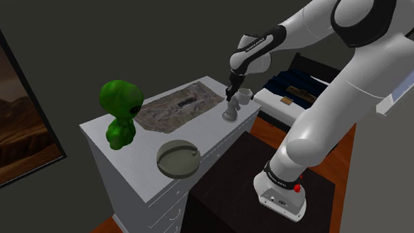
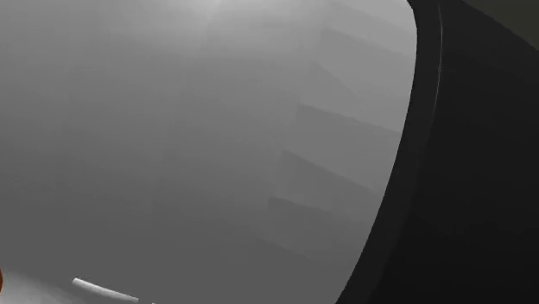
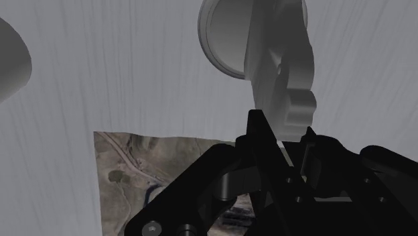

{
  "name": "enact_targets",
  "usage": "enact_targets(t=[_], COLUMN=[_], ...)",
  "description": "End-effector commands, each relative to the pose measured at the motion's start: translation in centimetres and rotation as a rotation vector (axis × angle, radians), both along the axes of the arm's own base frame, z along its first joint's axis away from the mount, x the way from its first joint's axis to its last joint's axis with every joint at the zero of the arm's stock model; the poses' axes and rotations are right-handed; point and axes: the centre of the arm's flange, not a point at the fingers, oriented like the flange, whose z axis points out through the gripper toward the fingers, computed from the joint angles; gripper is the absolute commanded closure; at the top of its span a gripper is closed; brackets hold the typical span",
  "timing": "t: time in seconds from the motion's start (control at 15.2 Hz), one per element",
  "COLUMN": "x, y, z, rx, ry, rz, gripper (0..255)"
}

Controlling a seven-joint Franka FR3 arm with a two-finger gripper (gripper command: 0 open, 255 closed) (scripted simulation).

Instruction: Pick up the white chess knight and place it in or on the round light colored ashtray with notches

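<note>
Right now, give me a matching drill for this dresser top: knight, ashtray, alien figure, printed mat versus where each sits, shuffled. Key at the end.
Things:
1. chess knight
2. round ashtray
3. green alien figure
4. map-print mat

Places on the dresser, as seen in the shoulder view:
A. at the left end
B. lowest in the picture, by the edge facing the stand
C. at the right end, directly at the tool
D. lying flat between the figure and the knight

Pairs: 1-C, 2-B, 3-A, 4-D.
</note>
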Motion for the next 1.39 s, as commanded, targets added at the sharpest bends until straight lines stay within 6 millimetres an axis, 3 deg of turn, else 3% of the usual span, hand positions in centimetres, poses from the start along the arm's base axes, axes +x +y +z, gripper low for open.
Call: enact_targets(t=[0.0,0.73,1.32], x=[0.0,0.0,0.6], y=[-0.1,-0.1,11.7], z=[1.1,6.5,8.1], rx=[0.0,0.0,0.0], ry=[0.0,0.0,0.0], rz=[0.0,0.0,0.0], gripper=[255,255,255])
